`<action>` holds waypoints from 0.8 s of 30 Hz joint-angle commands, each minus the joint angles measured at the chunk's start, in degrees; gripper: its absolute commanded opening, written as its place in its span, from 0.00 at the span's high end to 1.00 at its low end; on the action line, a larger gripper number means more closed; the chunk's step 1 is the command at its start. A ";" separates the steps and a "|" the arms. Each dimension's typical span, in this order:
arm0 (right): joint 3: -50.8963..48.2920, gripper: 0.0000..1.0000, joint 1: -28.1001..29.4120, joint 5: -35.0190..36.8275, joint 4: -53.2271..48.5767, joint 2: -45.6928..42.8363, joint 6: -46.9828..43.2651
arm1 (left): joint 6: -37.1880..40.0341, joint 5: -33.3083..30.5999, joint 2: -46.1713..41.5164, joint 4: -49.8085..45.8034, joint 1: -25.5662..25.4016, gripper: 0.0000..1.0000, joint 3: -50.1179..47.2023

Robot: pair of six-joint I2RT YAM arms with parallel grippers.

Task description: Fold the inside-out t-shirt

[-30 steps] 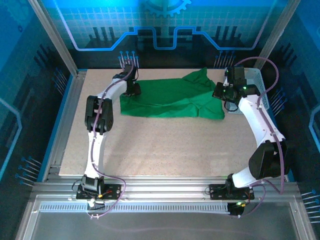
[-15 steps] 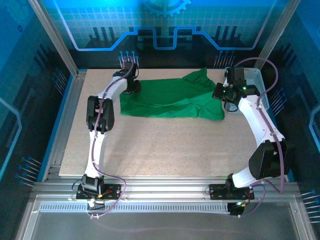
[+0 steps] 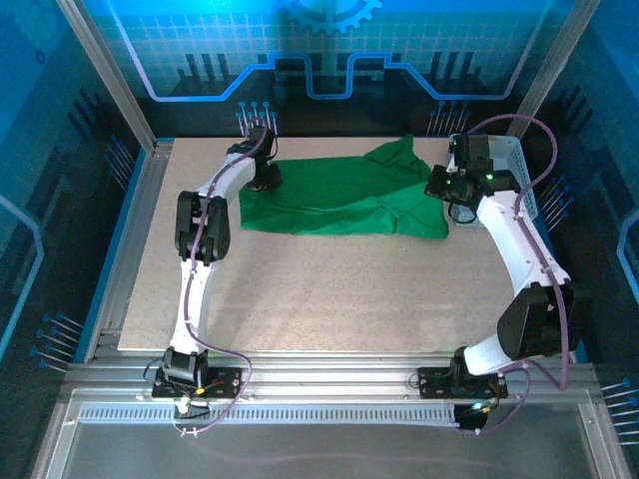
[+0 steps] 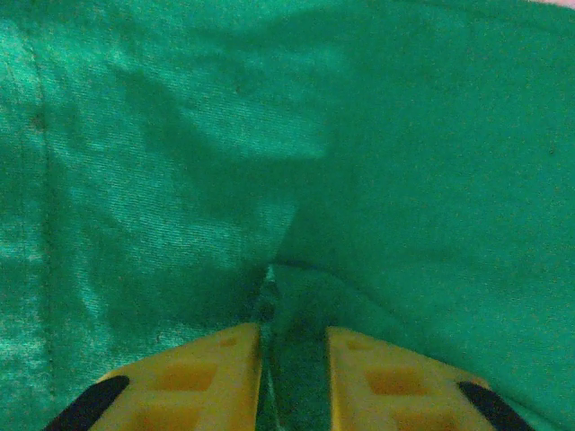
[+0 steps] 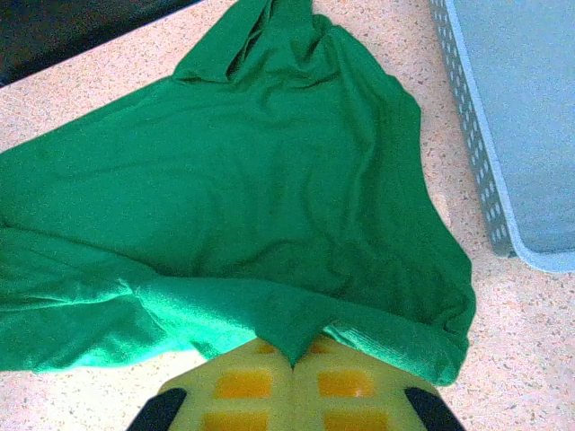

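Note:
The inside-out t-shirt lies spread and rumpled across the far part of the table, bright green. My left gripper sits on its left edge. In the left wrist view the yellow fingers press in on a raised ridge of the cloth, with the left gripper nearly closed around it. My right gripper is at the shirt's right edge. In the right wrist view the right gripper is shut, and a tip of the shirt's folded-over hem is pinched between the fingers.
A light blue mesh basket stands at the table's far right, just beyond the right gripper, and its wall runs close beside the shirt. Bare speckled tabletop stretches from the shirt toward the arm bases. Metal frame rails border the table.
The left arm's elbow has shifted slightly while its gripper stayed on the shirt's left edge. The shirt and the right arm look the same.

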 commanded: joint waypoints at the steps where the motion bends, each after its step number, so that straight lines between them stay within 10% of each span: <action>1: -0.77 1.00 -1.08 1.42 0.02 -2.08 -0.85 | -0.62 1.22 0.85 -2.40 0.45 0.81 2.39; 5: -0.54 1.00 -1.85 1.89 -0.34 -2.38 -0.46 | -0.90 1.06 -0.60 -2.58 0.67 0.99 1.94; 12: 0.68 1.00 -3.60 1.20 -1.83 -5.76 -0.59 | -1.88 4.29 -13.00 -1.39 1.19 1.00 -7.41; 24: -4.68 1.00 -7.45 -0.34 -5.20 -19.24 0.81 | -11.69 8.00 -56.72 15.23 3.33 1.00 -50.67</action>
